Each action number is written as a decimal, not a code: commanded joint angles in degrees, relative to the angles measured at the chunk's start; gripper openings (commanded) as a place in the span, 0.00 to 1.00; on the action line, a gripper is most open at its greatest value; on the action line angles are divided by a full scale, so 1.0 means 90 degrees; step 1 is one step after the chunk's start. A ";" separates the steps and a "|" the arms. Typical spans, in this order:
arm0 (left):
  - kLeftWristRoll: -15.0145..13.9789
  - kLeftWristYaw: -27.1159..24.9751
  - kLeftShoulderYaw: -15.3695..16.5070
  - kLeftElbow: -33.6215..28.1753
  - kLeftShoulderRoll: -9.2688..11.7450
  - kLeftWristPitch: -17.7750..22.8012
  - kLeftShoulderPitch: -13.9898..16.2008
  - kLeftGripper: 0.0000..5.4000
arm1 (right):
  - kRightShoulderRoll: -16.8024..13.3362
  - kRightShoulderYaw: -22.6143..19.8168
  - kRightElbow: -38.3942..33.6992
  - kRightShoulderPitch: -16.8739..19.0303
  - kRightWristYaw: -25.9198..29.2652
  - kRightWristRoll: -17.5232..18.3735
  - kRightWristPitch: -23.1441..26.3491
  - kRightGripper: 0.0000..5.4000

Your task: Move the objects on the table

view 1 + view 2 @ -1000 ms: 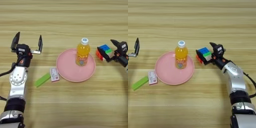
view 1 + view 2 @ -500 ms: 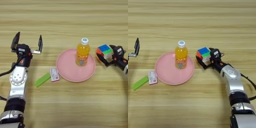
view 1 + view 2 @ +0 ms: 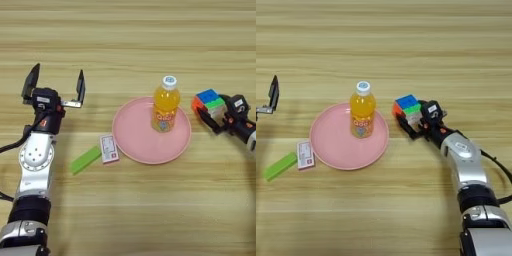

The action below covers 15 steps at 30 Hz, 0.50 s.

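Left eye view: the left claw (image 3: 53,85) showed whole, two black fingers spread wide apart w/ nothing between them, raised over the light-brown wooden table (image 3: 125,40), well left of the large round pink plate (image 3: 151,130). The small orange-juice bottle w/ white cap (image 3: 165,104) stood upright on the plate, toward its upper right. A small pink-and-white card (image 3: 108,148) lay just beside the plate's left rim, and a flat green bar (image 3: 85,159) lay tilted at the card's lower left, apparently touching it. At the right edge only the front of the right claw (image 3: 210,113) showed, its arm cut off; its fingers were still closing around the small multicoloured puzzle cube (image 3: 209,102).

Right eye view: the whole right arm showed, silver forearm running up from the bottom right. The left claw was reduced to one black finger (image 3: 274,93) at the left edge. The cube sat at the claw's tip on the side toward the plate, just right of the plate's rim and near the bottle; whether it rested on the table or was lifted off couldn't be told.
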 commanded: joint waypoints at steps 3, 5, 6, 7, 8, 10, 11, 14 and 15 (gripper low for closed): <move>-0.0021 -0.0033 -0.0014 -0.0108 0.0029 0.0030 0.0015 1.00 | 0.0032 -0.0035 0.0069 -0.0087 0.0022 0.0035 0.0044 0.67; -0.0022 -0.0034 -0.0013 -0.0119 0.0030 0.0034 0.0022 1.00 | 0.0034 -0.0034 0.0089 -0.0088 0.0018 0.0030 0.0055 0.63; -0.0023 -0.0034 -0.0012 -0.0123 0.0030 0.0034 0.0025 1.00 | 0.0034 -0.0032 0.0102 -0.0089 0.0011 0.0023 0.0063 0.62; -0.0024 -0.0036 -0.0012 -0.0127 0.0030 0.0034 0.0028 1.00 | 0.0033 -0.0030 0.0117 -0.0091 0.0003 0.0015 0.0070 0.62; -0.0025 -0.0036 -0.0012 -0.0133 0.0030 0.0035 0.0031 1.00 | 0.0032 -0.0029 0.0126 -0.0092 -0.0004 0.0011 0.0077 0.62; -0.0024 -0.0037 -0.0014 -0.0140 0.0030 0.0036 0.0035 1.00 | 0.0031 -0.0029 0.0134 -0.0093 -0.0013 0.0008 0.0081 0.62; -0.0023 -0.0037 -0.0015 -0.0142 0.0029 0.0037 0.0036 1.00 | 0.0030 -0.0031 0.0137 -0.0095 -0.0018 0.0008 0.0079 0.62; -0.0018 -0.0035 -0.0019 -0.0154 0.0027 0.0043 0.0039 1.00 | 0.0027 -0.0042 0.0136 -0.0108 -0.0028 0.0014 0.0067 0.62; -0.0016 -0.0034 -0.0020 -0.0162 0.0025 0.0046 0.0042 1.00 | 0.0025 -0.0046 0.0128 -0.0110 -0.0029 0.0019 0.0059 0.62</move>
